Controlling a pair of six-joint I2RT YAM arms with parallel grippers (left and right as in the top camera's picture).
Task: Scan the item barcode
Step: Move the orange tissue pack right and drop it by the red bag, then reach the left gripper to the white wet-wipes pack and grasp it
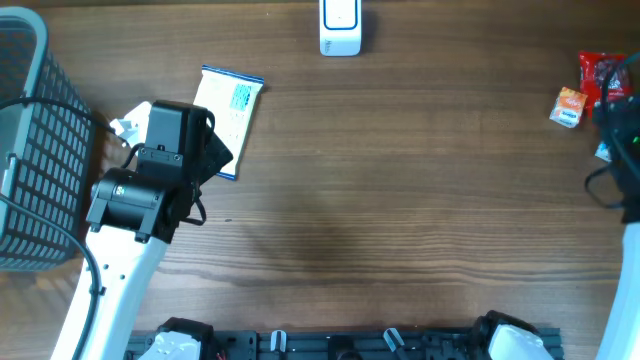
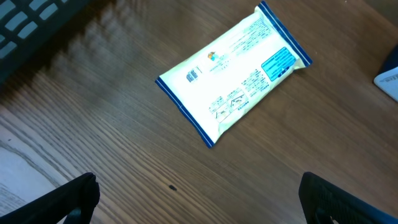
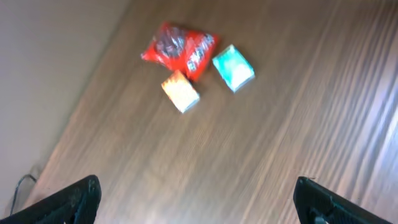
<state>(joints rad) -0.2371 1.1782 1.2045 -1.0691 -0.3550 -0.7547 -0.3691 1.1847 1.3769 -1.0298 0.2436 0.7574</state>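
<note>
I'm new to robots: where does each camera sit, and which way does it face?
Overhead: above the table, facing straight down; left arm and right arm show.
Left wrist: on the left arm, facing down at the pouch; left end effector open below.
Right wrist: on the right arm, facing down at the red bag; right end effector open.
Shared: overhead and left wrist both show the pouch.

The dark wood-grain bench (image 1: pixel 400 200) carried a white-and-blue packet (image 1: pixel 235 105) lying flat near its left end, beside a grey mesh basket (image 1: pixel 30 150) at the edge. A white scanner unit (image 1: pixel 340 28) stood at the far edge. At the right end, a red packet (image 1: pixel 600 72), an orange box (image 1: pixel 569 107) and a teal box (image 3: pixel 233 67) lay clustered together.
</note>
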